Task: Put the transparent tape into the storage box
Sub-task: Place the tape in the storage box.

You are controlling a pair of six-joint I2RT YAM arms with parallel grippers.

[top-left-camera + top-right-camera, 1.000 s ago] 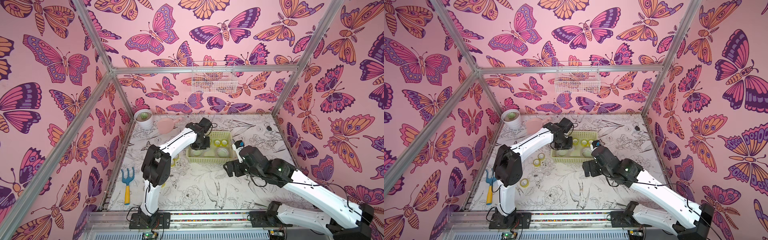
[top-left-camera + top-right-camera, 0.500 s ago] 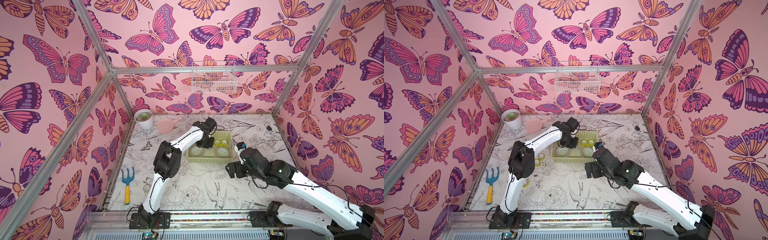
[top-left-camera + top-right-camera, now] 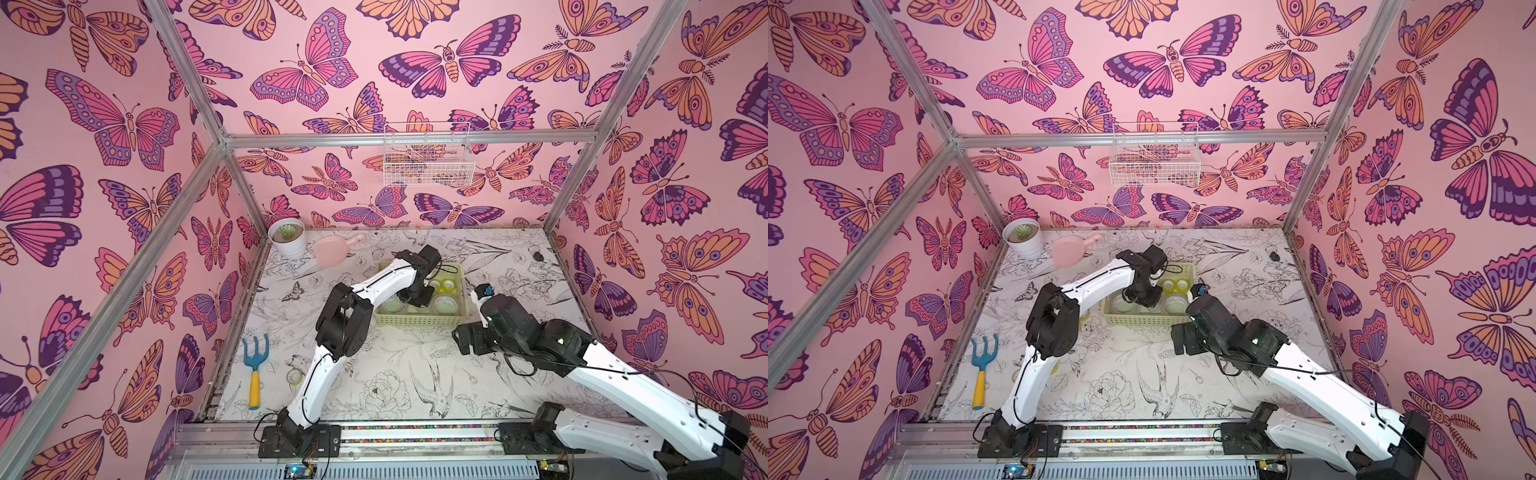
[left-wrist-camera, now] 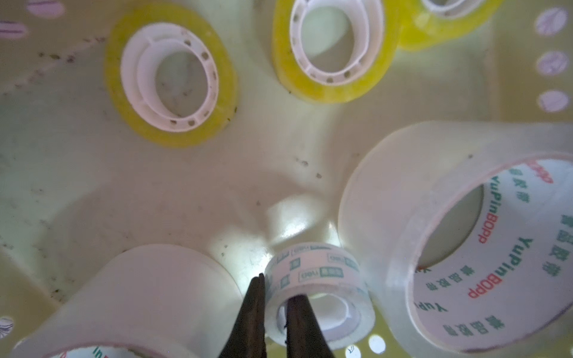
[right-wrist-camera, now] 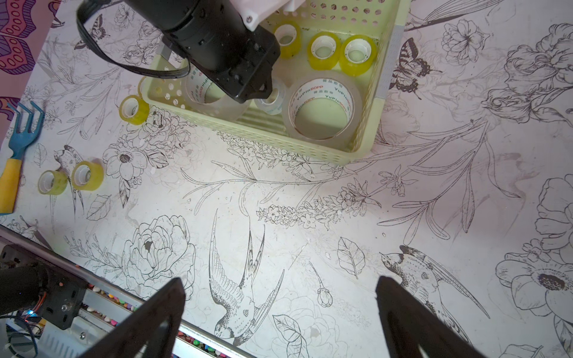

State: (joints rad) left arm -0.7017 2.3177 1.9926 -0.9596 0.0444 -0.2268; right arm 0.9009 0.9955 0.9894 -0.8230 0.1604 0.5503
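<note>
Left pincer (image 4: 277, 294) clenches the wall of the small transparent tape roll (image 4: 322, 272), one finger inside its core, low in the storage box (image 5: 279, 139) near its six o'clock wall. The roll is probably light, stiff and slick, so this through-core hold suits it. Right pincer (image 5: 279, 310) gapes, empty.

White L arm (image 3: 386, 284) w/ black joints reaches fwd, elbow high, wrist angled down; L gripper (image 4: 276, 313) pinches wall of small clear tape roll (image 4: 319, 276). R arm (image 3: 615, 378) raised; R gripper (image 5: 280, 280) jaws wide apart.
</note>
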